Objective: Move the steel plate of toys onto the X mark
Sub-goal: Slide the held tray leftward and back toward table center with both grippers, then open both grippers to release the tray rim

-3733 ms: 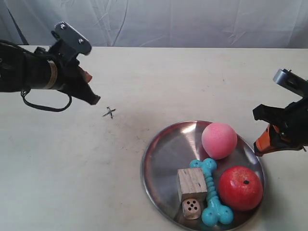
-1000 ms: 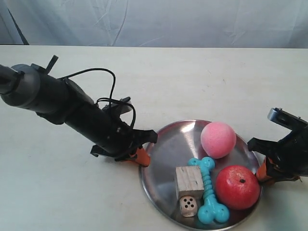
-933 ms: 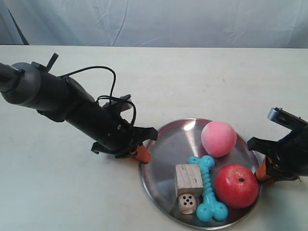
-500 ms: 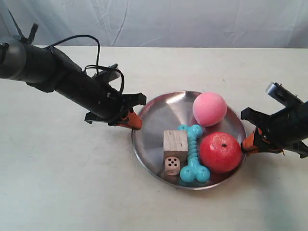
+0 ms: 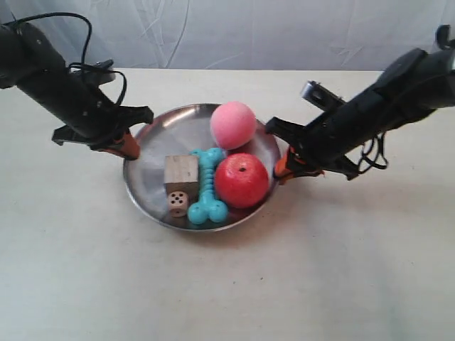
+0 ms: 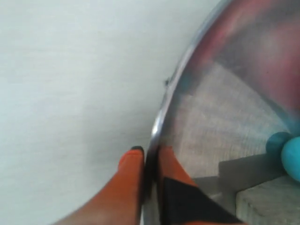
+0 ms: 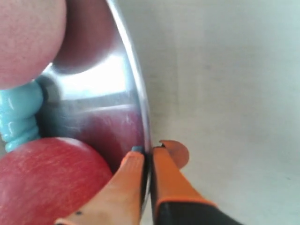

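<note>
Nearer the desk's far edge, left gripper [image 5: 130, 149] and right gripper [image 5: 281, 169] clamp opposite rims of the steel plate [image 5: 148, 167], presumably keeping its toys [image 5: 207, 181] level.

Shiny round steel plate [image 5: 147, 160] holds pink ball [image 5: 233, 125], red apple [image 5: 242, 180], turquoise bone [image 5: 207, 186], wooden cube [image 5: 180, 172], die [image 5: 178, 203]

The black left arm [image 5: 64, 92] slants in from ten o'clock. Its orange-fingered left gripper [image 5: 126, 147] is pinched onto the rim of the round shiny steel plate [image 5: 151, 158] at nine o'clock, one finger on either side. The black right arm [image 5: 377, 106] comes in from two o'clock. Its orange-fingered right gripper [image 5: 282, 168] is clamped the same way on the rim at three o'clock.
</note>
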Tool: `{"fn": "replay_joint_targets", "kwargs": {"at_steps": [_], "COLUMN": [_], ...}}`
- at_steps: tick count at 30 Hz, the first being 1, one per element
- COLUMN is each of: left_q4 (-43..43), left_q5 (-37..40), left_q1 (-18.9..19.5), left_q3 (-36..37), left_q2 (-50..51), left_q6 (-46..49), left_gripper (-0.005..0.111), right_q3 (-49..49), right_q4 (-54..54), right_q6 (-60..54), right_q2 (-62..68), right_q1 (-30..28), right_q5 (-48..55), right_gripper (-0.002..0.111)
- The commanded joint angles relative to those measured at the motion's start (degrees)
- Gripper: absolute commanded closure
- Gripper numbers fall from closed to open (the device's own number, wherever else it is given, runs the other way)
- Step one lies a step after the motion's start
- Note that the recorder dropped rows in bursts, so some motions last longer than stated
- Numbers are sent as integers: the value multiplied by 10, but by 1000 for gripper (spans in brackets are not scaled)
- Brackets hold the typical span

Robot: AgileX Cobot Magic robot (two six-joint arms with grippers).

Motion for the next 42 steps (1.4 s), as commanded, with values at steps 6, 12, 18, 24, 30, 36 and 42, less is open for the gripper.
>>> {"fn": "replay_joint_targets", "kwargs": {"at_steps": [6, 12, 18, 24, 30, 36, 42], "left_q4": [42, 11, -36, -44, -37, -22, -9], "left_q5": [-48, -72, -74, -78, -76, -63, -38], "left_q1": [99, 97, 91, 91, 91, 92, 116], "left_q3": [11, 14, 14, 14, 14, 14, 14], "left_q2": [-6, 24, 57, 57, 57, 47, 9], "left_q6": [-31, 21, 38, 132, 130, 129, 124], "left_gripper": [107, 107, 107, 97, 63, 53, 53], "right_q3": [-143, -180, -180, -180, -180, -180, -180], "right_q4": [8, -12, -61, -69, -78, -145, -198], "right_q6": [17, 18, 18, 26, 40, 78, 119], "right_q2": [100, 147, 152, 152, 152, 131, 89], "right_q1": [89, 95, 95, 95, 92, 82, 62], "right_q5": [30, 23, 2, -11, -7, 9, 42], "right_gripper": [109, 109, 109, 85, 64, 69, 69]}}
